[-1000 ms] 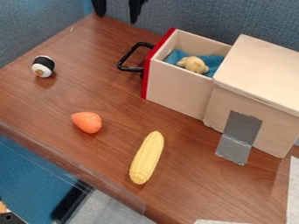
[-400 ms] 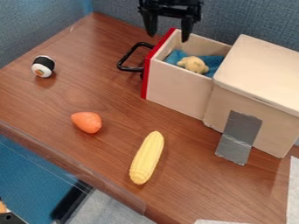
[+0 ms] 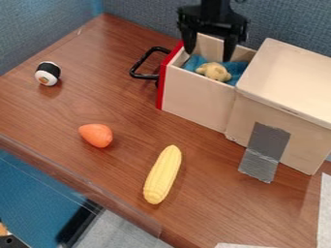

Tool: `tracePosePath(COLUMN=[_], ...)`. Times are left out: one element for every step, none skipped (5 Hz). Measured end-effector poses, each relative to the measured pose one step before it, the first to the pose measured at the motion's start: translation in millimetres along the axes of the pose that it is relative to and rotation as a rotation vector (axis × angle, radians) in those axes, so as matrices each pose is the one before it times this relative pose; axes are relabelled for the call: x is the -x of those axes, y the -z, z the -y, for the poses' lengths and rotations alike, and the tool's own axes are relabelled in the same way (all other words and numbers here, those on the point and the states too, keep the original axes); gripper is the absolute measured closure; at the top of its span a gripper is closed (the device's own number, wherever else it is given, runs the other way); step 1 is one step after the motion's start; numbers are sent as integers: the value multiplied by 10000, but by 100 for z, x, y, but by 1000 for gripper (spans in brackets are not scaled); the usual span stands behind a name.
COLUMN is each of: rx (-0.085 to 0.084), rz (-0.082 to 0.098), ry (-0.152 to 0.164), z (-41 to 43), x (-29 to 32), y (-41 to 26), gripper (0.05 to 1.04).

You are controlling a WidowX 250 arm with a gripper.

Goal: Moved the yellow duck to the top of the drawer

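The black two-finger end effector (image 3: 208, 53) hangs over the open wooden drawer with the red front (image 3: 169, 77). Its two fingers are wide apart. The little yellow duck (image 3: 214, 71) sits inside the drawer, on a blue cloth (image 3: 236, 70). On the brown wooden surface (image 3: 97, 189) are a long yellow corn toy (image 3: 162, 175), an orange pointy toy (image 3: 96, 135) and a black and white sushi toy (image 3: 48, 73).
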State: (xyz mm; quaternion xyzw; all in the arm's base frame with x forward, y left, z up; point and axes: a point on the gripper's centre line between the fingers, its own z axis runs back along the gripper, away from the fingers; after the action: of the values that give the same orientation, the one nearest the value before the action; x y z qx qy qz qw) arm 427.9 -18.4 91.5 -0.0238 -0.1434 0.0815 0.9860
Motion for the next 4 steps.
tracePosePath(rx=[30, -62, 75, 74], rz=[70, -207, -112, -144], ry=[18, 128, -196, -145], z=[726, 530, 59, 20], x=[72, 460, 443, 366], y=[318, 993, 308, 274], gripper=[85, 132, 420, 646])
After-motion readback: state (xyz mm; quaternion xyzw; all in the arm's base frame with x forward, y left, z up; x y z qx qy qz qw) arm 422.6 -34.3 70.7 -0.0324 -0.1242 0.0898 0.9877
